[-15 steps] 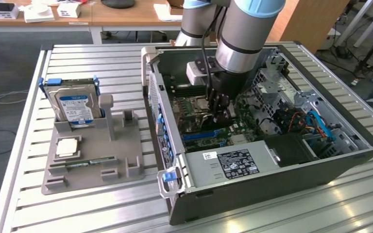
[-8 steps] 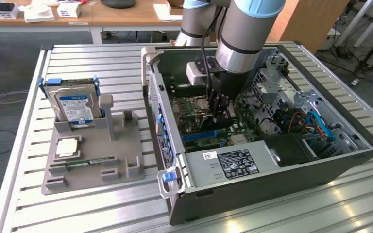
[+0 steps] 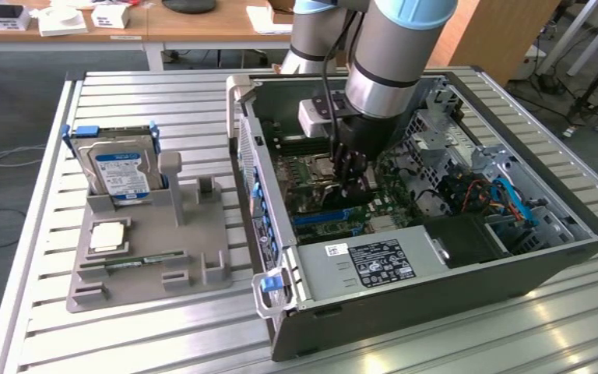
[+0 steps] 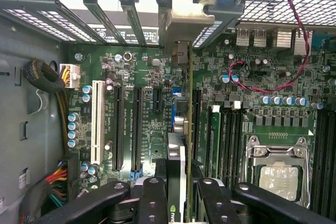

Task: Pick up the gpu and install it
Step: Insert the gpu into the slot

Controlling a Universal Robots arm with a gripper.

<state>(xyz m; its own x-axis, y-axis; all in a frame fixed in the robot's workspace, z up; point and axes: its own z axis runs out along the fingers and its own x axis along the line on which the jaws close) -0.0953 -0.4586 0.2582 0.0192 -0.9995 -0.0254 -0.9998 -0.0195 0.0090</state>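
**While clenched on the gpu [image 4: 176,153], the pincer [image 4: 176,195] hangs inside the open computer case [image 3: 434,300]**

As the wrist view shows, the gpu stands on edge between the black fingers [image 4: 152,198], above the motherboard [image 4: 142,61] and parallel to its long slots [image 4: 137,129], with the pale bracket [image 4: 184,17] at the case's rear openings. Whether it is seated cannot be told.

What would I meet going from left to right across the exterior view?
Hard drive → blue latch on the case corner → power supply → blue cables.
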